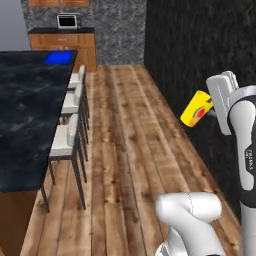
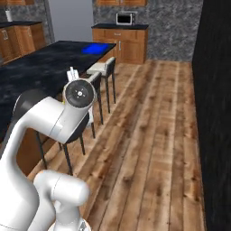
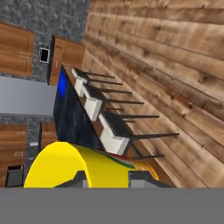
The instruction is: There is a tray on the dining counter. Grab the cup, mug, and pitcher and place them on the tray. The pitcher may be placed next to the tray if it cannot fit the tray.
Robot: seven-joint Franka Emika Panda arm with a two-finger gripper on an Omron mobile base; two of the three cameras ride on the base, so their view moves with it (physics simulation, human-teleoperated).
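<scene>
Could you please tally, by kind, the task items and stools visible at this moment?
Small yellow handleless cup, held tilted in the gripper: 1
Flat bright blue tray on the black marble dining counter: 1
White-seated stools: 3
Total: 5

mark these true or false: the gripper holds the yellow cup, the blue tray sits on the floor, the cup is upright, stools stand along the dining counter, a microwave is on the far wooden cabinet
1. The gripper holds the yellow cup. True: the left base view shows the cup at the hand, up in the air, and the hand view shows the fingertips against it.
2. The blue tray sits on the floor. False: it lies on the far end of the dining counter.
3. The cup is upright. False: it is tilted well over.
4. Stools stand along the dining counter. True.
5. A microwave is on the far wooden cabinet. True.
</scene>
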